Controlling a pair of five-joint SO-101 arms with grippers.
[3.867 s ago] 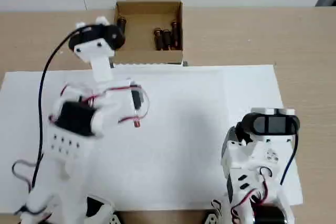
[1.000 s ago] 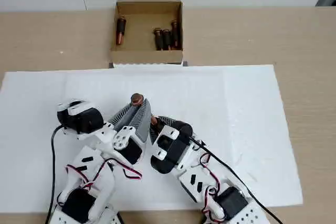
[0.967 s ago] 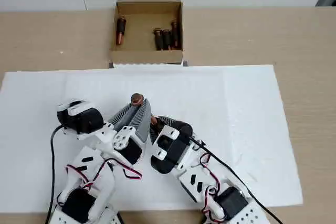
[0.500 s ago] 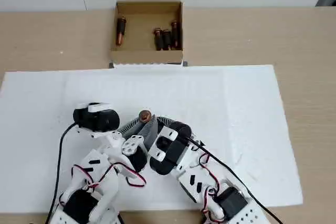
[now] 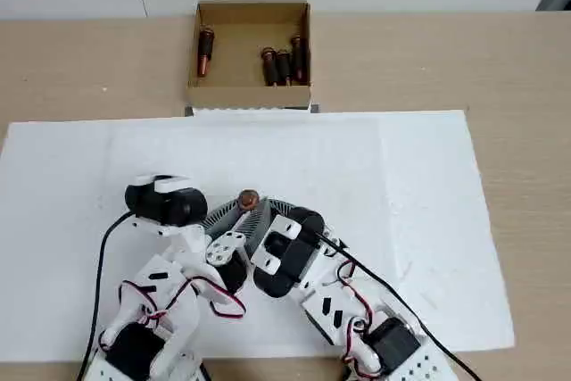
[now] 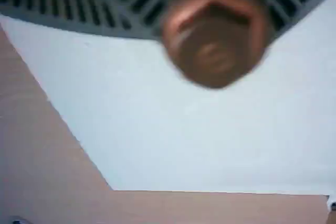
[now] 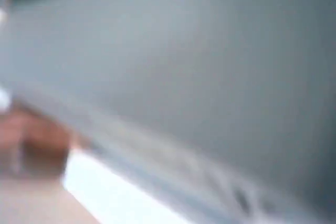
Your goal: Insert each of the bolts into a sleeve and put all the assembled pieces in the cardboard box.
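The white plastic left arm (image 5: pixel 165 276) and white plastic right arm (image 5: pixel 332 305) carry rounded black motor blocks (image 5: pixel 165 203), looped red-and-white wires (image 5: pixel 211 297) and a thin black cable (image 5: pixel 100 265); the left gripper (image 5: pixel 247 205) has grey, ribbed plastic fingers (image 5: pixel 221 215).

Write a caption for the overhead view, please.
Left tool grips a copper piece over the white sheet; four copper pieces lie in the cardboard box.

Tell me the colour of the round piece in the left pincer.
The piece is coppery brown, clearest in the left wrist view.
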